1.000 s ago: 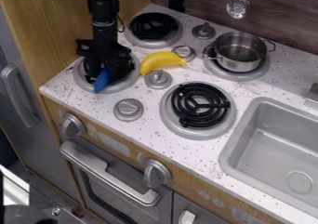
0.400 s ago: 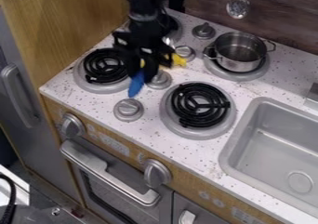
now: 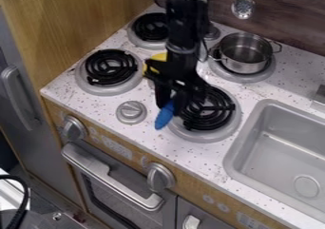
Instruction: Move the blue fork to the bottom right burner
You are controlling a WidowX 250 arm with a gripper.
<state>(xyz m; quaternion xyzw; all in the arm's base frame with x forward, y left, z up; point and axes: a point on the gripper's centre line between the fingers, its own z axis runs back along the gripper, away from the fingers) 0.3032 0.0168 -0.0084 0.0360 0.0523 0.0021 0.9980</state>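
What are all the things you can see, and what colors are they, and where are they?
Blue fork: one, blue, in the hand, beside the front right burner
Burners: four, black coils with gray rings, on the countertop
Pot: one, silver, on the back right burner
Banana: one, yellow, partly behind the arm
Stovetop knobs: at least two, gray, between burners
Oven knobs: two, gray, on the front
Sink: one, gray, right
Slotted spoon: one, silver, on the back wall
Arm: one, black, from the top
Hand: one, black, below the arm
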